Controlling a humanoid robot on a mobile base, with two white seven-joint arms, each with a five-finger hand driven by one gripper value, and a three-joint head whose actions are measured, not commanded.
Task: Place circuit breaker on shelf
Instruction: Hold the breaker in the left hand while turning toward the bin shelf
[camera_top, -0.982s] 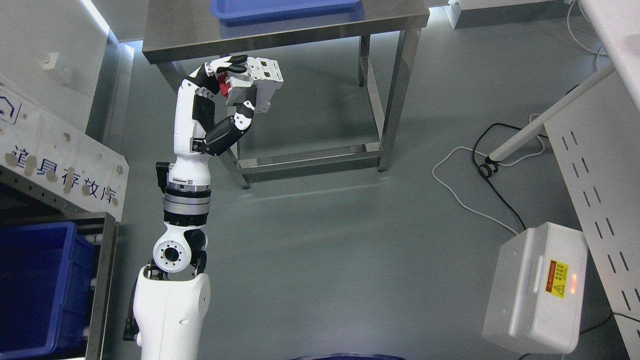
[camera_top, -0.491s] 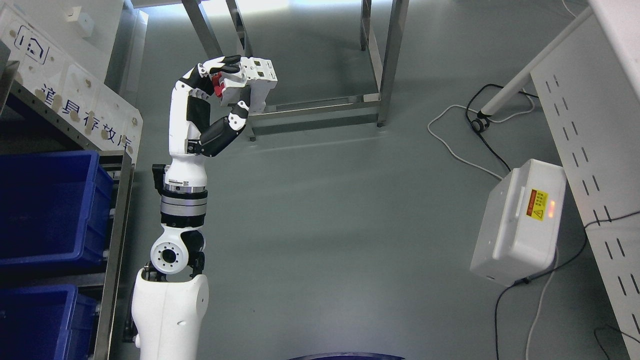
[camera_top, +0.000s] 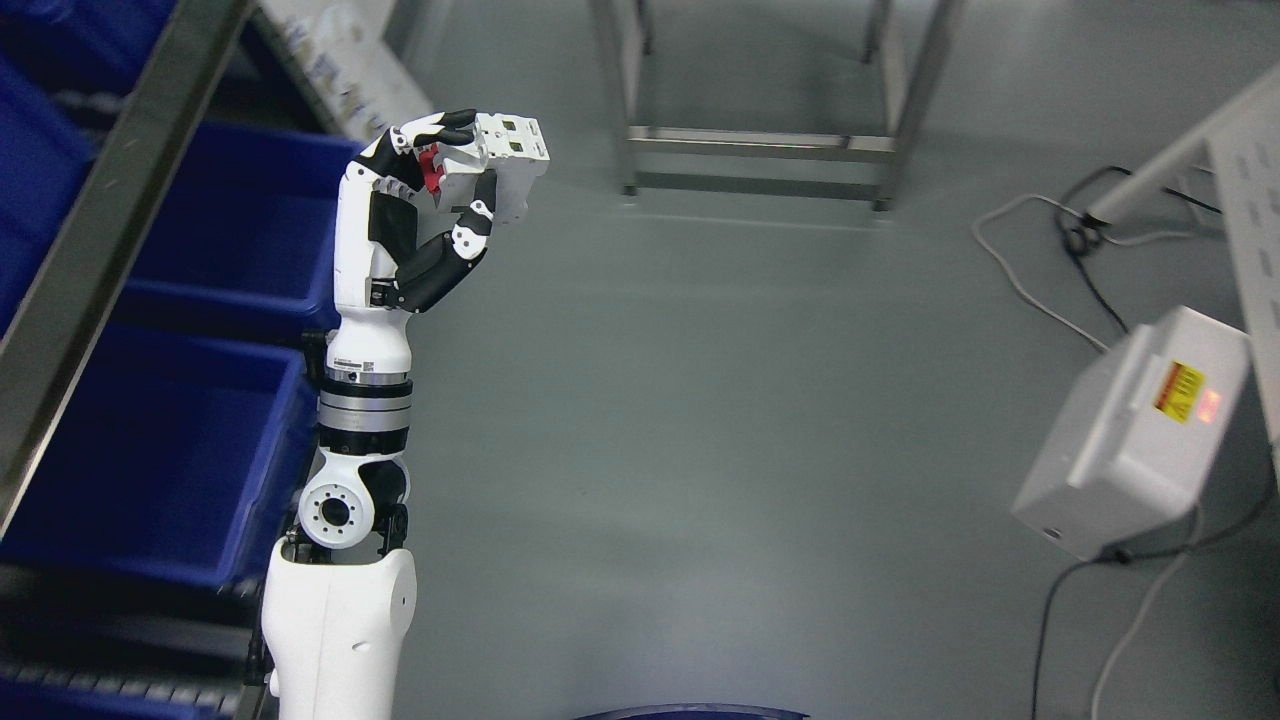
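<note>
My left hand (camera_top: 462, 170) is raised above the grey floor, shut on a white circuit breaker (camera_top: 500, 160) with a red part toward the palm. The left arm rises from the bottom left of the picture. To its left stands a metal shelf (camera_top: 110, 220) holding blue bins (camera_top: 190, 410), with one bin (camera_top: 250, 215) level with the forearm. The breaker hangs to the right of the shelf, apart from it. The right arm does not show.
The legs and lower rails of a steel table (camera_top: 760, 150) stand at the top centre. A white box with a yellow warning label (camera_top: 1135, 435) sits on the floor at right, among cables (camera_top: 1040, 290). A white perforated panel (camera_top: 1250, 200) runs along the right edge.
The whole picture has shifted as the camera turned toward the shelf: the bins now fill the left side and the table has slid up. The hand still holds the breaker the same way.
</note>
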